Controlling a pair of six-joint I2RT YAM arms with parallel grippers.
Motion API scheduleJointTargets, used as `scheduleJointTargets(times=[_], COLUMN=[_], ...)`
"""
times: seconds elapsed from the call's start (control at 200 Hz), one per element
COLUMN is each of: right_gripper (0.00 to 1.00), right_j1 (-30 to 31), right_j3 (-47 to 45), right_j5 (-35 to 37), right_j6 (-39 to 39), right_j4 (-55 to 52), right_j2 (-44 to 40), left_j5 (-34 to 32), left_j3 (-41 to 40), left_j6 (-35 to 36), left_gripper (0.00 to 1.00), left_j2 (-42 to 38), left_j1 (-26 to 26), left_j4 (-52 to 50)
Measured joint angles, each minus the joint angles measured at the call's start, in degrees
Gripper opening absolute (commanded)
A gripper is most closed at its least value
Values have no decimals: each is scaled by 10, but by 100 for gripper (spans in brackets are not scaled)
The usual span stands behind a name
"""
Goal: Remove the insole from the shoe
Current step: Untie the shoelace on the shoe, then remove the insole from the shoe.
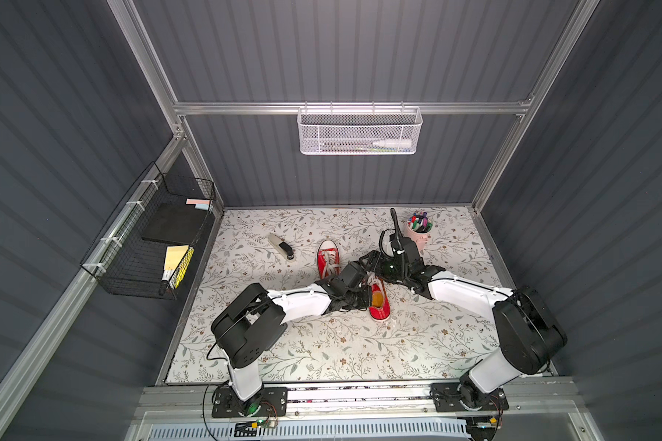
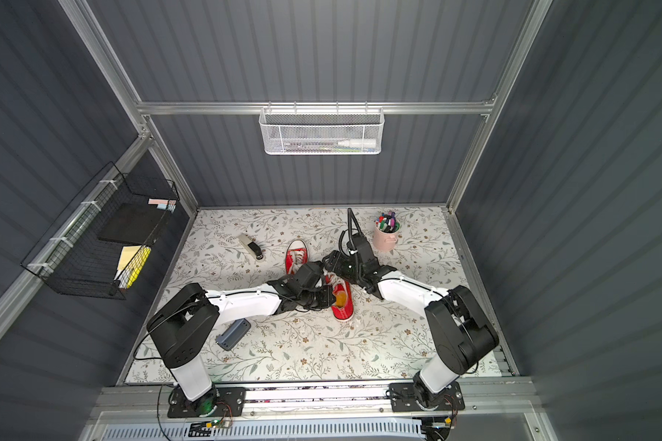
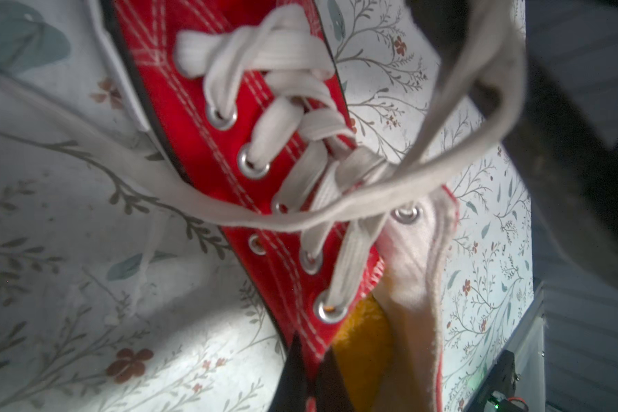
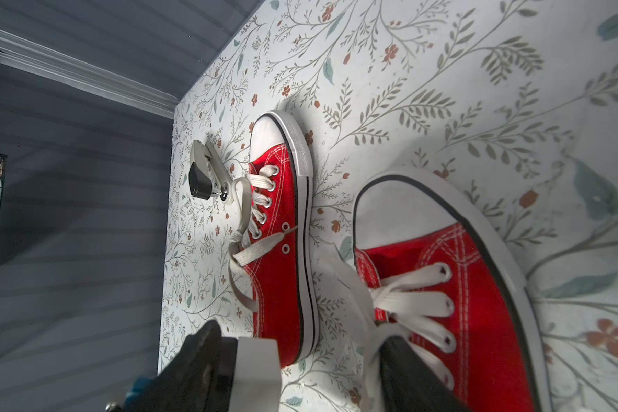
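Two red canvas sneakers lie mid-table. The nearer shoe [image 1: 382,311] [image 2: 344,308] [image 4: 478,285] shows an orange insole [image 1: 377,299] [image 2: 341,297] [image 3: 364,342] inside its opening. My left gripper [image 1: 368,297] [image 2: 327,298] [image 3: 309,374] is shut on the red side wall of this shoe [image 3: 264,199], beside the last eyelet, with the insole just inside the pinched edge. My right gripper [image 1: 367,265] [image 2: 331,262] [image 4: 307,371] stands open over the shoe's laced front. One of its fingers [image 4: 407,371] rests by the white laces and a strand of lace lies between the fingers.
The second red shoe [image 1: 328,259] [image 4: 282,249] lies just behind and to the left. A stapler [image 1: 281,247] sits further left and a pink cup of markers [image 1: 419,231] at the back right. A grey-blue block [image 2: 233,334] lies under the left arm. Wire baskets [image 1: 150,236] hang on the walls.
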Motion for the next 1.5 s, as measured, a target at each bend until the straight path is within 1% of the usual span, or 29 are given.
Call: scheduleJointTargets(times=[0.075, 0.155, 0.275, 0.45, 0.57, 0.765, 0.831, 0.901, 1.001, 1.081, 1.181, 1.216, 1.281, 1.391, 1.501], right_gripper=[69, 70, 71, 72, 74, 75, 73, 69, 62, 55, 44, 38, 31, 29, 28], right_j1=[0, -1, -7, -8, -14, -30, -34, -37, -37, -31, -20, -17, -13, -10, -9], right_j3=[5, 30, 87, 174, 199, 203, 204, 205, 208, 208, 201, 193, 172, 143, 135], right_j5=[10, 20, 30, 40, 50, 55, 54, 50, 42, 40, 30, 24, 12, -13, -41], right_j6=[-3, -5, -13, -61, -87, -123, -140, -159, -184, -196, -199, -199, -198, -198, -198], right_j4=[-3, -11, -27, -28, -19, -9, -24, -71, -161, -252, -367, -403, -471, -563, -605], right_j2=[11, 44, 106, 182, 196, 195, 184, 154, 82, 11, -59, -76, -100, -110, -102], left_j5=[3, 4, 7, 21, 38, 54, 54, 53, 45, 34, 16, 10, 3, -1, -2], left_j3=[1, 1, 2, -9, -27, -33, -33, -32, -28, -21, -7, -4, -1, -1, 1], left_j6=[3, 4, 8, 36, 46, 48, 47, 41, 25, 11, -1, -4, -10, -18, -24], left_gripper=[0, 0, 0, 0, 0, 0, 0, 0, 0, 0, 0, 0, 1, 2, 2], left_j2=[2, 3, 2, -11, -27, -34, -33, -30, -23, -15, 1, 6, 14, 19, 24], left_j1=[0, 1, 3, 2, -2, -4, -4, -6, -9, -10, -12, -12, -12, -13, -13], left_j4=[0, -1, -5, -17, -40, -44, -42, -38, -29, -16, 6, 14, 29, 40, 46])
